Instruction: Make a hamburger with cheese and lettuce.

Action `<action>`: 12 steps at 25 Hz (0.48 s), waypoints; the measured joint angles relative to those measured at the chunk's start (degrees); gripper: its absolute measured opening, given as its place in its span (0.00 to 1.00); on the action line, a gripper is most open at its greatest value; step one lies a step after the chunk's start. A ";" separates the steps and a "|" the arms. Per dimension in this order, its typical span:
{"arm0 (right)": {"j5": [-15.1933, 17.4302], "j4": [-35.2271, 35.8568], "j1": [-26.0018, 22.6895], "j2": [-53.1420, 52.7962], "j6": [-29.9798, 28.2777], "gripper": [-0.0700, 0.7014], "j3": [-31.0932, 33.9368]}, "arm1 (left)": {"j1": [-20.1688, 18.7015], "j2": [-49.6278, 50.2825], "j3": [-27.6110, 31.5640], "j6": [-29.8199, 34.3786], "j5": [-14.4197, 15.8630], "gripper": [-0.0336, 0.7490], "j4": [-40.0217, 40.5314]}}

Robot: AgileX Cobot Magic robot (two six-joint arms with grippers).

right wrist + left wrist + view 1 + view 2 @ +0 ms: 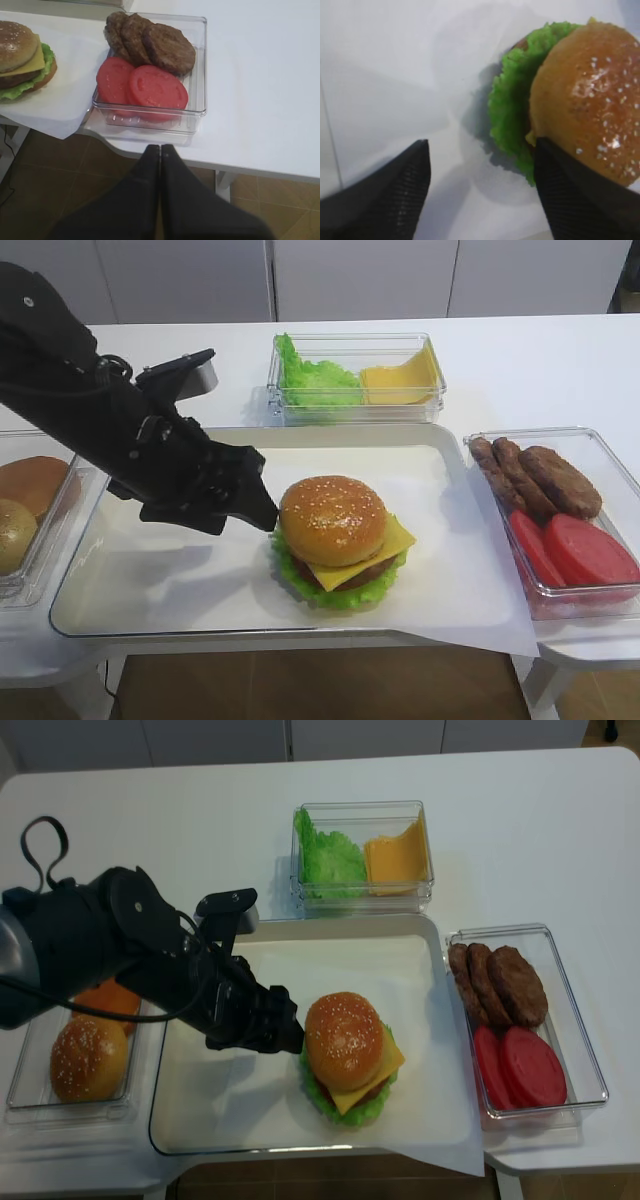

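Observation:
The hamburger (335,525) stands on the white paper in the tray (70,590), capped by a golden sesame bun. The yellow cheese (397,538) sticks out at the right under the bun, over the brown patty. The frilly green lettuce (300,578) rims the bottom. My left gripper (262,512) is open and empty, just left of the hamburger. In the left wrist view (481,145) one finger is against the bun's (590,100) edge, beside the lettuce (512,105). My right gripper (161,147) is shut and empty, off the table's front edge, out of both exterior views.
A clear box at the back (355,375) holds loose lettuce leaves and spare cheese slices. A clear box at the right (560,510) holds patties and tomato slices. A box at the left (25,510) holds buns. The paper overhangs the table's front edge.

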 joint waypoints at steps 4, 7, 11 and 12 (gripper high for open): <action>0.00 0.00 0.00 0.00 0.00 0.09 0.00 | 0.00 0.00 0.00 0.93 0.00 0.66 -0.66; 0.00 0.00 0.00 0.00 -0.08 0.09 0.00 | 0.00 0.00 0.00 1.35 0.12 0.66 -1.01; 0.00 0.00 0.00 0.00 -0.08 0.09 0.00 | 0.00 0.00 0.00 1.48 0.21 0.66 -1.08; 0.00 0.00 0.00 0.00 -0.08 0.09 0.00 | 0.00 0.00 0.00 1.57 0.21 0.66 -0.65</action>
